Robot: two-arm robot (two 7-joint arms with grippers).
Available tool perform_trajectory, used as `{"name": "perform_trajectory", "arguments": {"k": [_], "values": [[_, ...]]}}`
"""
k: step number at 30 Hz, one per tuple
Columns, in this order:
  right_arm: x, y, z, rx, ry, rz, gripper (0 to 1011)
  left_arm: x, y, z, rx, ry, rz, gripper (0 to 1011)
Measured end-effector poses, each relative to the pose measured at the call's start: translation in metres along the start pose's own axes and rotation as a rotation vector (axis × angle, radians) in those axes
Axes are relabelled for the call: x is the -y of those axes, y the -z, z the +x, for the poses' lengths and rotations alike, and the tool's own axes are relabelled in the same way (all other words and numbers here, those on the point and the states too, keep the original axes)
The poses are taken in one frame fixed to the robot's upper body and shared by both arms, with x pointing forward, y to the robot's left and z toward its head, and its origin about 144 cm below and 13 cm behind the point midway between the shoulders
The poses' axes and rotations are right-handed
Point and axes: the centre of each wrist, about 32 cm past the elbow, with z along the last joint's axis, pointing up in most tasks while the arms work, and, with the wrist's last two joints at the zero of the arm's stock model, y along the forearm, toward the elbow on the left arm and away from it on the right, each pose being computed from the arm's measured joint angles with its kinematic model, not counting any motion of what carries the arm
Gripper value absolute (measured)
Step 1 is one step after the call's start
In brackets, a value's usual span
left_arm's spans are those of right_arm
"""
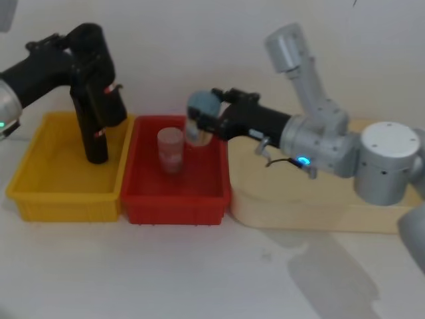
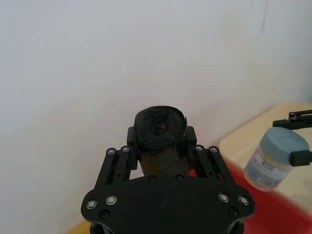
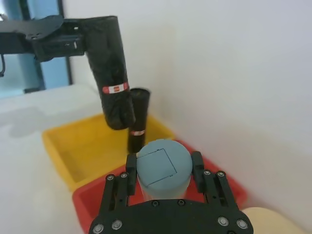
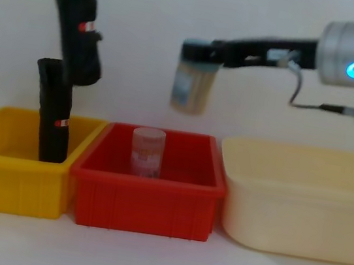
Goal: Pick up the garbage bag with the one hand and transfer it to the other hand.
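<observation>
The garbage bag [image 1: 105, 83], a tall black roll with a small red-and-white label, hangs tilted above the yellow bin [image 1: 63, 203]. My left gripper [image 1: 78, 41], on the green-lit arm, is shut on its upper end [image 2: 161, 124]. The chest view shows the bag [image 4: 80, 26] lifted clear of the bin. A second, alike black roll [image 1: 95, 141] stands upright in the yellow bin, just below the held one [image 3: 109, 63]. My right gripper [image 1: 199, 121], on the blue-lit arm, is shut on a blue-lidded jar [image 4: 193, 85] held above the red bin [image 1: 172, 206].
A clear jar [image 4: 146, 151] stands in the middle of the red bin. A wide beige tub [image 1: 299, 206] sits to the right under the right arm. A white wall runs close behind the bins. Bare white table lies in front.
</observation>
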Motion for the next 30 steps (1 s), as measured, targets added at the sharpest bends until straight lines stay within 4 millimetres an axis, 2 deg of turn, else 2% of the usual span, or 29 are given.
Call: {"name": "perform_trajectory", "arguments": {"k": [9,13,21,30], "values": [[0.042,-0.012,0.0,0.02,0.124,0.052,655,0.029,-0.016,-0.016,-0.016,0.094,-0.021,519],[0.058,-0.012,0.0,0.021,0.179,0.055,655,0.051,-0.02,-0.028,-0.029,0.153,-0.022,519],[0.088,-0.004,0.006,0.009,0.302,0.033,655,0.097,-0.02,-0.053,-0.049,0.253,-0.018,519],[0.11,0.009,0.023,-0.017,0.403,-0.033,655,0.138,-0.017,-0.075,-0.039,0.303,-0.018,519]]}}
